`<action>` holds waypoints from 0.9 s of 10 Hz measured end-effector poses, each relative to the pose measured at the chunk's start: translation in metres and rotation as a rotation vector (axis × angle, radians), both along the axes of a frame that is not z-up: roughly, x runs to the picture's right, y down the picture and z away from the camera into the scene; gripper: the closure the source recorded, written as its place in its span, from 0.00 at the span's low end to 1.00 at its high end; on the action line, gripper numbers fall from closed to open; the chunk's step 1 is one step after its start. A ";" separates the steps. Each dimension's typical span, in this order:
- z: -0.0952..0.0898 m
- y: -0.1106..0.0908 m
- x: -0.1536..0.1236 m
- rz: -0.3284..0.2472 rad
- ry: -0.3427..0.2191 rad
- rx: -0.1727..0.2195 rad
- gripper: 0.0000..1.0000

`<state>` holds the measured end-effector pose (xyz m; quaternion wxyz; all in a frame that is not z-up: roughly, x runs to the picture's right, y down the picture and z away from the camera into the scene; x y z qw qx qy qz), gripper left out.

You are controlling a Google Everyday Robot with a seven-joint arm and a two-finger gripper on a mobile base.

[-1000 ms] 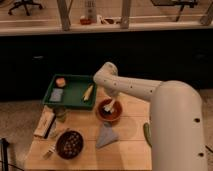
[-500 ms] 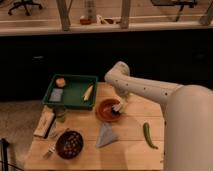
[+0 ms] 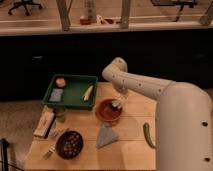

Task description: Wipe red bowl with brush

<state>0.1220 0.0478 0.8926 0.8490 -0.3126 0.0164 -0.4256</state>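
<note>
The red bowl [image 3: 107, 112] sits in the middle of the wooden table, round and terracotta coloured. My gripper [image 3: 119, 100] hangs over the bowl's right rim at the end of the white arm, which reaches in from the right. It is shut on the brush [image 3: 117, 104], a small pale piece pointing down into the right side of the bowl. The bowl's right edge is partly hidden behind the gripper.
A green tray [image 3: 75, 98] at the back left holds a yellowish piece, an orange item and a grey block. A dark bowl [image 3: 69, 144] and a fork [image 3: 52, 148] lie front left. A grey cloth [image 3: 106, 135], a green vegetable [image 3: 148, 135], a box [image 3: 44, 123] and a jar [image 3: 60, 115] are nearby.
The gripper with the brush has moved only a little and is still over the bowl's right side. The arm's bulk has shifted right, uncovering the green vegetable.
</note>
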 end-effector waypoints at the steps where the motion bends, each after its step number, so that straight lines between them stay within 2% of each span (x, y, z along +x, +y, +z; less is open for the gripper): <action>1: 0.006 0.002 -0.015 -0.024 -0.017 -0.012 1.00; 3: 0.010 0.014 -0.033 -0.067 -0.051 -0.040 1.00; 5: 0.009 0.026 -0.034 -0.077 -0.063 -0.059 1.00; 6: 0.007 0.037 -0.028 -0.074 -0.058 -0.070 1.00; 8: 0.004 0.042 -0.011 -0.054 -0.035 -0.071 1.00; 9: 0.001 0.039 0.006 -0.028 -0.011 -0.058 1.00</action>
